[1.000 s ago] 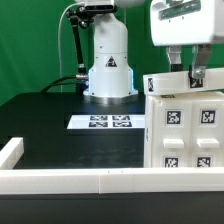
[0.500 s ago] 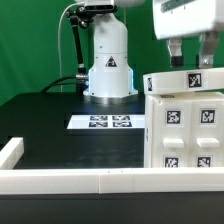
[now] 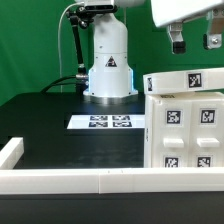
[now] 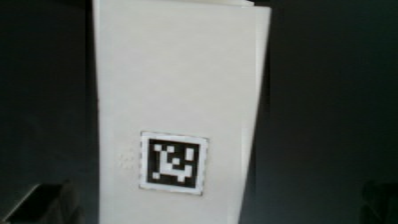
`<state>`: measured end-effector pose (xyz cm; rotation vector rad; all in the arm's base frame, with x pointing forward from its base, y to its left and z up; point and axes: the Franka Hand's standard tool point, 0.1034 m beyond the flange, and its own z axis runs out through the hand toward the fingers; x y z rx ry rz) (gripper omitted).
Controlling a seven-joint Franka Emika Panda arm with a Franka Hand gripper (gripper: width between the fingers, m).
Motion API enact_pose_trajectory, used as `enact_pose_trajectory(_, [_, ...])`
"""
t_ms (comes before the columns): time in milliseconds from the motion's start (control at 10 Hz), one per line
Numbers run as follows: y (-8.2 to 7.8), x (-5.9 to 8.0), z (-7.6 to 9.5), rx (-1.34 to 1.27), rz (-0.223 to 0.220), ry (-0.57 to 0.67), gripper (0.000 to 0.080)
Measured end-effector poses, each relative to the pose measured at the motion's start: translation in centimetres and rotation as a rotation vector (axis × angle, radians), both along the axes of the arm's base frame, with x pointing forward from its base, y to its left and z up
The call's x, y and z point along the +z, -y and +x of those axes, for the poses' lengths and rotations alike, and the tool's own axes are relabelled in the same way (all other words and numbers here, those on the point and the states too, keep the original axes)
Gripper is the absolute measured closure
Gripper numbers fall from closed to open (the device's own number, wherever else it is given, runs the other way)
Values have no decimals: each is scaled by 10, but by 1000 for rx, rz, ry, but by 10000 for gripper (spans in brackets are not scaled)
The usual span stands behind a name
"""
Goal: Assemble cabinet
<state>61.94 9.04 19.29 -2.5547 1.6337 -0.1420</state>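
Observation:
The cabinet (image 3: 186, 130) is a large white box with tagged drawer blocks on its front, at the exterior view's right. A white tagged top panel (image 3: 185, 79) lies on it, slightly tilted. My gripper (image 3: 195, 42) hangs above that panel, apart from it, open and empty. In the wrist view the long white panel (image 4: 178, 90) with one square tag (image 4: 173, 160) fills the middle. My dark fingertips (image 4: 43, 205) only just show at the frame's lower corners, either side of the panel.
The marker board (image 3: 108, 122) lies flat on the black table in front of the robot base (image 3: 108, 62). A low white rail (image 3: 70, 180) runs along the table's front edge and turns back at the exterior view's left (image 3: 10, 150).
My gripper has risen straight up from the cabinet's top panel, where its fingers sat at the panel's level. The panel stays on the cabinet.

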Motion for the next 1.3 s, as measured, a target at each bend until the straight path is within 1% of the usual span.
enact_pose_trajectory(100, [-2, -3, 0, 147, -26, -2, 3])
enact_pose_trajectory(300, [2, -4, 5, 407, -64, 11, 3])
enact_pose_trajectory(500, [5, -4, 6, 564, -85, 18, 3])
enact_pose_trajectory(800, [6, -4, 6, 786, -116, 26, 3])
enact_pose_trajectory(1000, [9, -8, 4, 1065, -157, 35, 3])
enact_pose_trajectory(1100, [8, -9, 4, 1148, -168, 37, 3])
enact_pose_trajectory(1200, [8, -9, 3, 1321, -190, 38, 3])
enact_pose_trajectory(1300, [5, -8, 4, 1428, -206, 37, 3])
